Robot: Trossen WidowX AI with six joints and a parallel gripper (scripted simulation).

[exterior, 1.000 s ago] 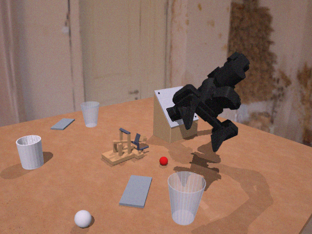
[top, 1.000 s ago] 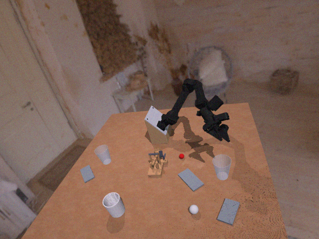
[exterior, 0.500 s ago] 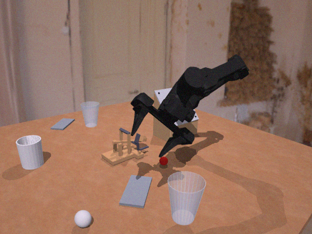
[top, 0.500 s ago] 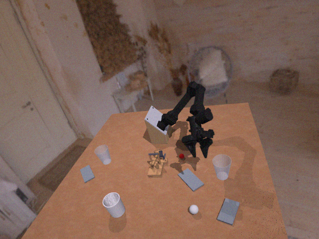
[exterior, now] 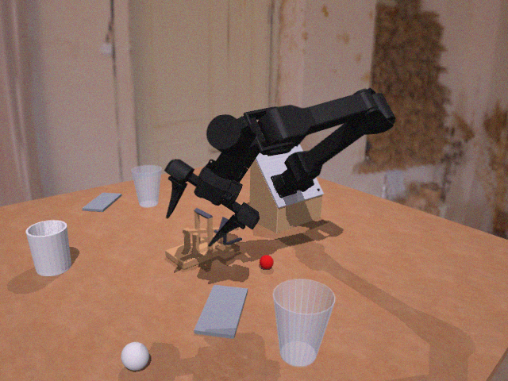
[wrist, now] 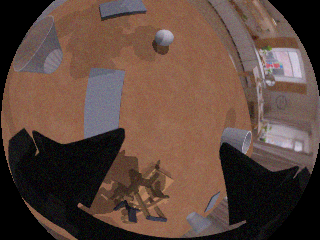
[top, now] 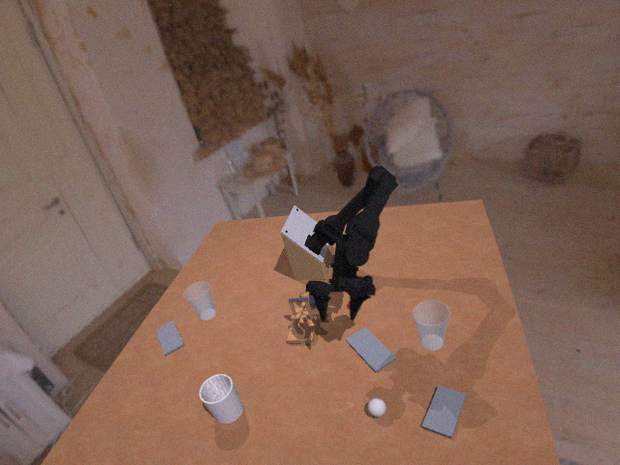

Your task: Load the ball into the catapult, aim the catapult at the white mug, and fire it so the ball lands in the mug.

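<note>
While the black parallel-jaw gripper (exterior: 196, 219) hangs wide open and empty above the small wooden catapult (exterior: 196, 241), the small glossy red ball (exterior: 267, 261) lies on the orange-brown table (exterior: 402, 266) just beside the catapult, untouched.

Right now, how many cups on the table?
3. An opaque white cup at the near left, a clear cup at the far left, and a clear cup at the near right. None seem hidden.

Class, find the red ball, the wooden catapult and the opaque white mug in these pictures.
red ball (exterior: 267, 261), exterior view, its centre.
wooden catapult (exterior: 178, 255), exterior view, its base board.
opaque white mug (exterior: 49, 250), exterior view, its side wall.
</note>
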